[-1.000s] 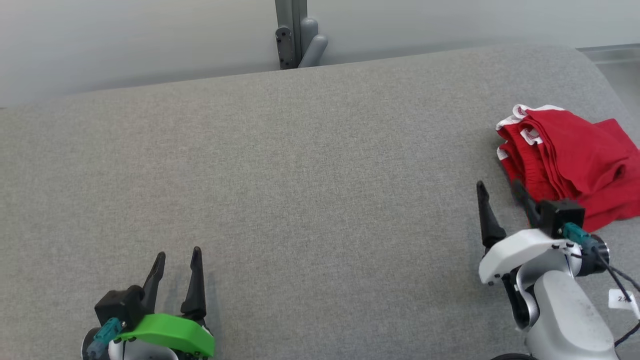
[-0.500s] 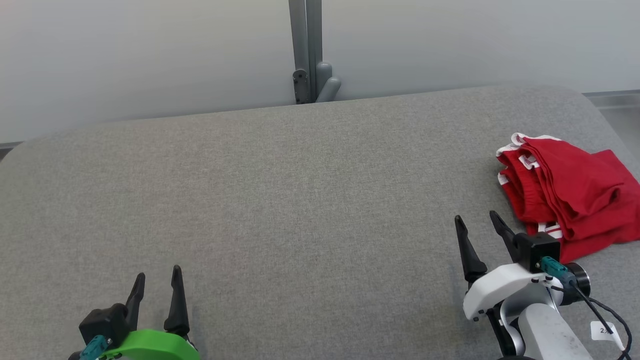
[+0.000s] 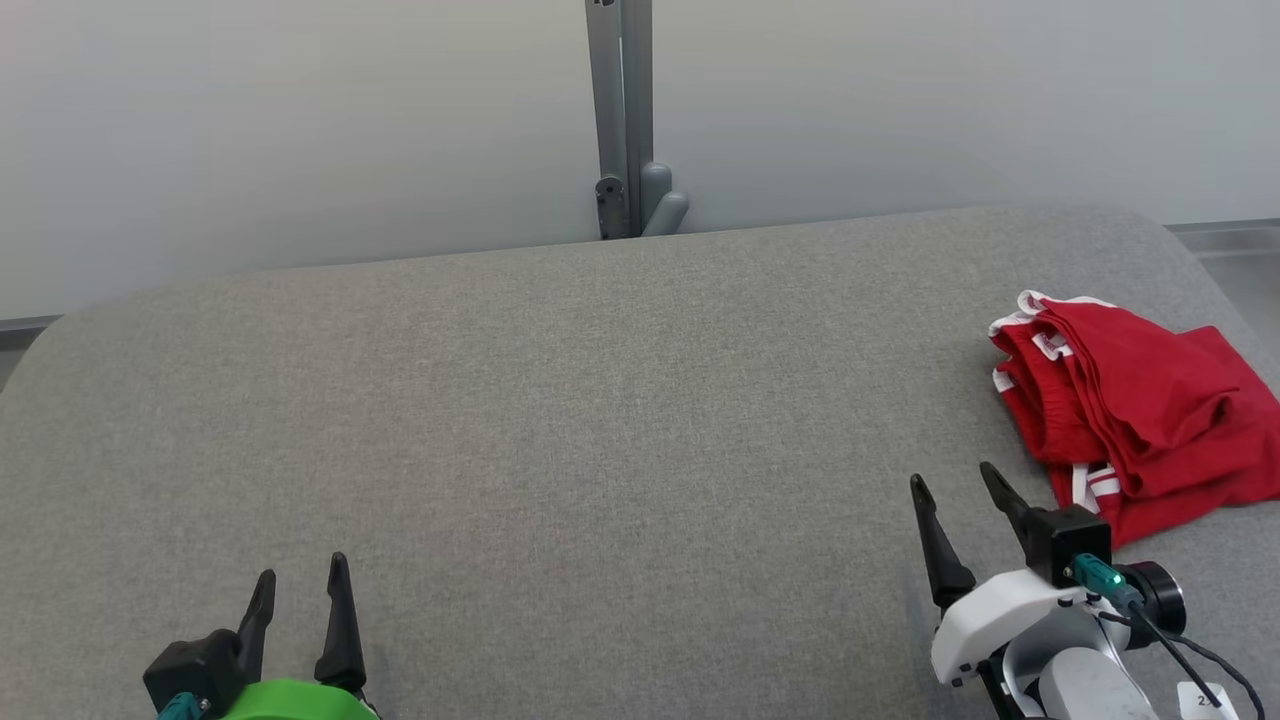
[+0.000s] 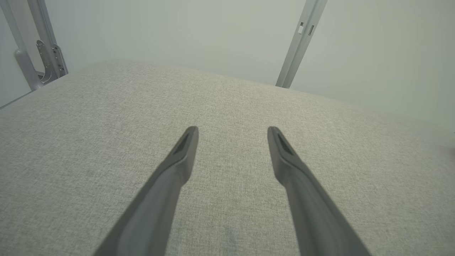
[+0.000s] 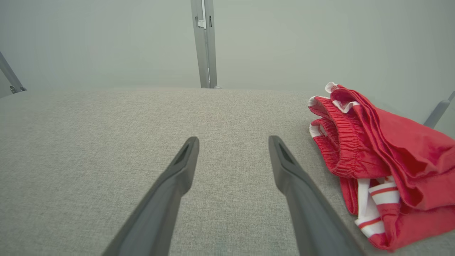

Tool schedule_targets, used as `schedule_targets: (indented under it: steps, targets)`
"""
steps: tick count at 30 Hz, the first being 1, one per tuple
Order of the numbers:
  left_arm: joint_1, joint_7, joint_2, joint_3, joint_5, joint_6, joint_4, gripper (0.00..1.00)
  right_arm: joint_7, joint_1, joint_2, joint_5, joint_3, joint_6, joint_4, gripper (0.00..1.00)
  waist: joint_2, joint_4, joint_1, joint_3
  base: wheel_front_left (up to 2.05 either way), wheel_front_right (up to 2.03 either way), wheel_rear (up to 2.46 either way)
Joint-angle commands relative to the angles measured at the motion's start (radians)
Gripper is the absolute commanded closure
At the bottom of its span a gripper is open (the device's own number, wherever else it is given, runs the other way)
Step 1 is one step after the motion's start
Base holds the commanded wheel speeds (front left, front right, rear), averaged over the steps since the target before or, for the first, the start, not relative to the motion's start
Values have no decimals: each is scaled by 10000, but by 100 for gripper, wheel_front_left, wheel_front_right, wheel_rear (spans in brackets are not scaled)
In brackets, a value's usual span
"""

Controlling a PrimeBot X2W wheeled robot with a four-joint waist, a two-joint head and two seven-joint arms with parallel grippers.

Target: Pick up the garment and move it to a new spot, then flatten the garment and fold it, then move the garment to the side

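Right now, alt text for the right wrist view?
A folded red garment with white trim lies on a grey table, just right of the right arm's two dark fingers, spread open and holding nothing. A grey post stands against the wall behind.

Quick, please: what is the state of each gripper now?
Left gripper: open, empty.
Right gripper: open, empty, beside the garment, not touching it.

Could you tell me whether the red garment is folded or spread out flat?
Folded, loosely: the red garment lies in stacked layers, its waistband doubled over, on the grey table.
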Motion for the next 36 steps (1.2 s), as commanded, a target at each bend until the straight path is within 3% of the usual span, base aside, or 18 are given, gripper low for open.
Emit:
schedule_targets:
  steps: [1,36]
  targets:
    - [107,8,45,11,92,-12,-4,0,-19,132,-31,-7,-21,-14,-5,0,0,17,0,-15,0,0,0]
    - [158,1,10,-98,6,106,-204,0,-2,104,4,314,175,0,-114,0,0,-10,0,109,0,0,0]
